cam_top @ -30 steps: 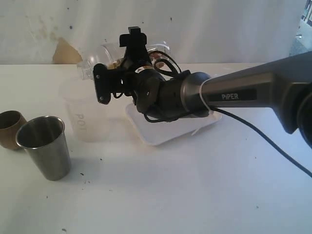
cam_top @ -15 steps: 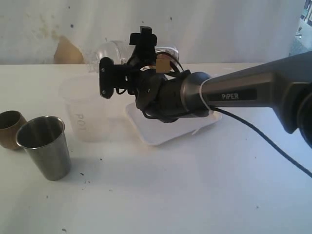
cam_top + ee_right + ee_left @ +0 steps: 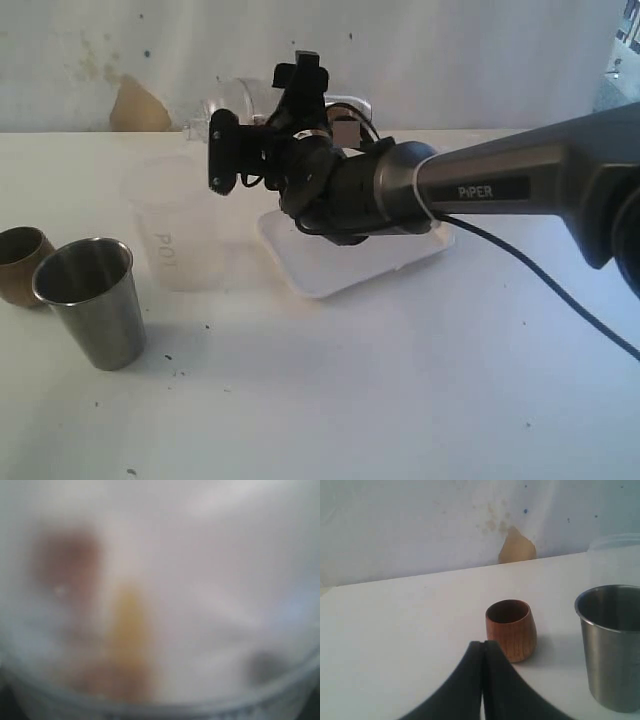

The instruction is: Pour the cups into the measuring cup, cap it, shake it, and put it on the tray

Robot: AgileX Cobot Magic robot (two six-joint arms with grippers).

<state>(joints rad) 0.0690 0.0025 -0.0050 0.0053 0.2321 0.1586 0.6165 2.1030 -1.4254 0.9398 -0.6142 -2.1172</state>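
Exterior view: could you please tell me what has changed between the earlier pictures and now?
The right tool, gripping the measuring cup in the air, carried it to the right in the view. Nothing was newly taken hold of or let go. The brown cup, the steel tumbler, the frosted cup and the tray stayed where they were.

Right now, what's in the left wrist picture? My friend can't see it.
The left gripper, black and shut, points toward a small brown cup standing on a white table. A steel tumbler stands beside the cup, with a stained white wall behind.
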